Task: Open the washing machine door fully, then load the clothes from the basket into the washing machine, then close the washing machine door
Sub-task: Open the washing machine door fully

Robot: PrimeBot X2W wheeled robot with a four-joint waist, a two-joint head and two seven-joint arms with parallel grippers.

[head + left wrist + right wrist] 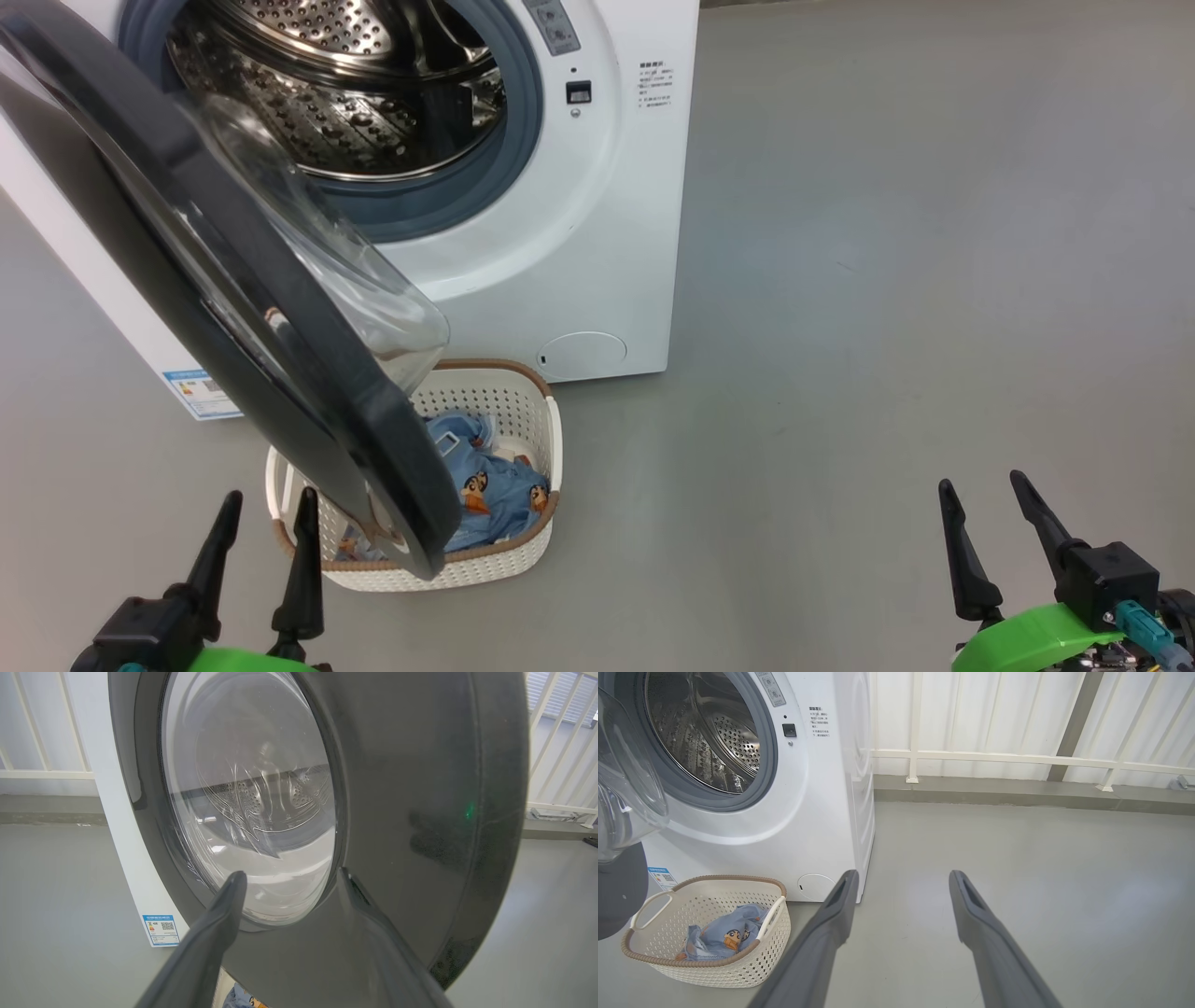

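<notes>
Where the door stands: washing machine door [327, 420] is swung out from the washing machine [579, 233] but not fully; its black rim hangs over the left part of the basket [504, 401]
Drum: steel drum [355, 112] exposed, no garment seen in it
Basket: on the floor [840, 327] just in front of the washer, under the door's lower edge; set close, I judge, so the lift to the drum is short
Clothes: light blue printed clothes [495, 499] heaped in the basket, partly hidden behind the door rim
Left hand: left hand [269, 495] low on the door's outer side, fingers spread wide, holding nothing; the outer face is close ahead of it, a poor spot for pushing the door wider
Right hand: right hand [980, 479] low over bare floor, well apart from the basket, fingers spread wide, empty; likely parked clear of the door's swing
Step in hand: door opening unfinished, loading not begun
Risk: a reach for the clothes now would meet the rim
</notes>
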